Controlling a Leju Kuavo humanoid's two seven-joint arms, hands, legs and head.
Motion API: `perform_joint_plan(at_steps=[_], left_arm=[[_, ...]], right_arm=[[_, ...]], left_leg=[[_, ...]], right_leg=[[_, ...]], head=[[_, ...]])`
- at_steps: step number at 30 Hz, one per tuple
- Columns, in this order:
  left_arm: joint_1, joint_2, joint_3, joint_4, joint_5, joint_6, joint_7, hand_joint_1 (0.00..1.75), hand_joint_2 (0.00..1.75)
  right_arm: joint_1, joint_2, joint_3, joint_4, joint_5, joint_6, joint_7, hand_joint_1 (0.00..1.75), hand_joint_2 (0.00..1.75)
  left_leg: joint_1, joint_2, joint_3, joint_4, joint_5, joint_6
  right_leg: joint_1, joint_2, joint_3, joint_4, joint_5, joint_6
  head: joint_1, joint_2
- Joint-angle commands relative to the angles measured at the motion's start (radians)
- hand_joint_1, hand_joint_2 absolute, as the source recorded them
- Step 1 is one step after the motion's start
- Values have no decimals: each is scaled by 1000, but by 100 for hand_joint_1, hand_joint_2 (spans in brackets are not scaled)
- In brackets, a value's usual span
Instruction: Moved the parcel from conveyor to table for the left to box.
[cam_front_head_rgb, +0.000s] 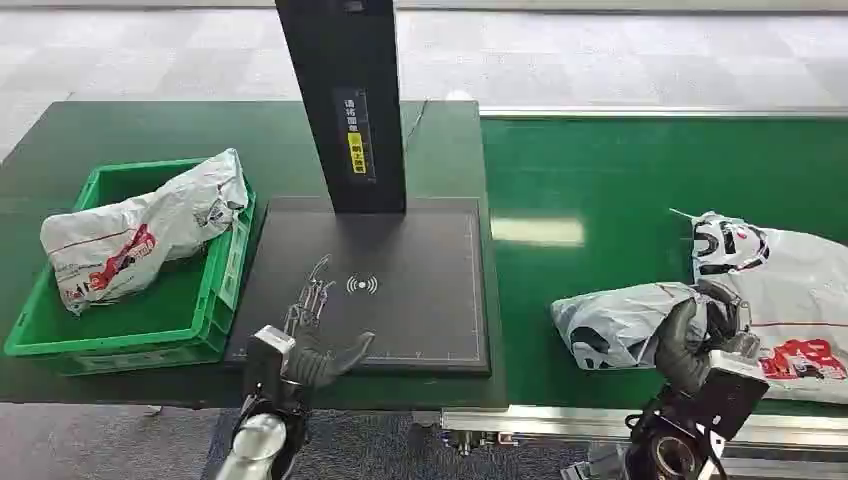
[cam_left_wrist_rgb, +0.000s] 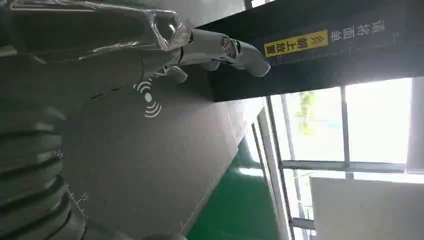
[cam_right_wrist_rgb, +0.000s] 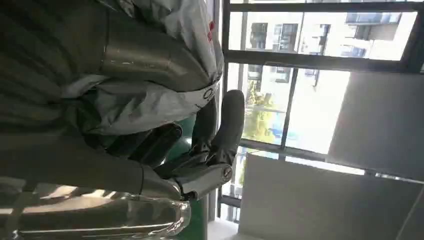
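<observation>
A grey plastic parcel (cam_front_head_rgb: 622, 325) lies on the green conveyor belt (cam_front_head_rgb: 620, 170), close to its front edge. My right hand (cam_front_head_rgb: 700, 340) grips the parcel's right end, thumb over the top. In the right wrist view the grey parcel (cam_right_wrist_rgb: 150, 105) is bunched inside my right hand (cam_right_wrist_rgb: 200, 150), with dark fingers curled under it. My left hand (cam_front_head_rgb: 312, 348) hovers open over the front left corner of the black scanning pad (cam_front_head_rgb: 420, 300), fingers spread and holding nothing. The left wrist view has my left hand (cam_left_wrist_rgb: 115, 55) stretched out above the pad (cam_left_wrist_rgb: 150, 165).
A green bin (cam_front_head_rgb: 225, 270) on the dark table (cam_front_head_rgb: 150, 130) at the left holds a white parcel (cam_front_head_rgb: 140, 235). A black post (cam_front_head_rgb: 345, 100) stands at the pad's back. Another white parcel (cam_front_head_rgb: 790, 285) lies on the belt, just right of my right hand.
</observation>
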Motion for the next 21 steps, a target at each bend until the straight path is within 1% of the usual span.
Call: perform_joint_plan(at_steps=[1,2,4,6,8,10,13,15,16,19,20,21], left_arm=[[-24,21,6,39,7,44,-25,0,175],[-29,23,4,45,8,43,-26,0,175],[-40,24,1,57,13,41,-30,0,175],[-51,22,4,68,24,38,-37,0,175],[-66,19,4,81,37,37,-43,0,175],[-80,14,-8,91,40,35,-47,0,175],[-93,0,-31,103,50,31,-55,0,175],[-94,-2,-38,103,53,36,-58,0,175],[-93,-1,-40,102,54,37,-59,0,175],[-91,2,-39,100,54,39,-59,0,175],[-92,2,-40,99,54,40,-59,0,175],[-93,1,-41,97,54,40,-58,0,175]], right_arm=[[-8,-30,134,23,79,104,14,175,175],[-12,-27,160,36,113,114,20,175,175],[-18,-9,182,57,114,134,32,175,175],[-27,-2,158,76,24,177,62,175,175],[-48,-16,114,99,-31,190,61,175,175],[-100,-38,75,142,-63,205,68,175,175],[-255,-76,38,252,-44,231,75,175,175],[-331,-86,30,308,-37,247,80,175,175],[-339,-87,29,313,-35,250,80,175,175],[-324,-81,32,301,-29,249,79,175,175],[-341,-85,33,309,-22,238,67,175,175],[-393,-96,41,335,-18,239,79,175,175]], left_leg=[[0,2,2,-1,0,0],[0,2,3,-2,0,0],[0,3,4,-2,0,0],[0,4,3,-2,0,0],[0,0,1,-1,0,0],[0,0,1,-1,1,0],[-1,3,2,-1,1,1],[-1,4,1,0,1,1],[-1,5,0,0,1,1],[-1,2,1,0,2,1],[-1,0,2,0,2,1],[-1,0,2,-1,2,1]], right_leg=[[0,2,2,-1,0,0],[0,2,3,-2,0,0],[0,3,3,-2,1,-1],[0,3,2,-2,1,-1],[0,0,1,-1,0,0],[0,0,1,-1,1,0],[0,3,2,-2,2,1],[-1,4,0,-1,2,1],[-1,5,0,0,2,1],[-1,1,1,-1,2,0],[-1,0,2,-1,1,0],[-1,0,3,-2,1,0]], head=[[0,0],[0,0],[0,0],[0,0],[-1,0],[0,0],[0,0],[0,0],[0,0],[0,0],[0,0],[0,0]])
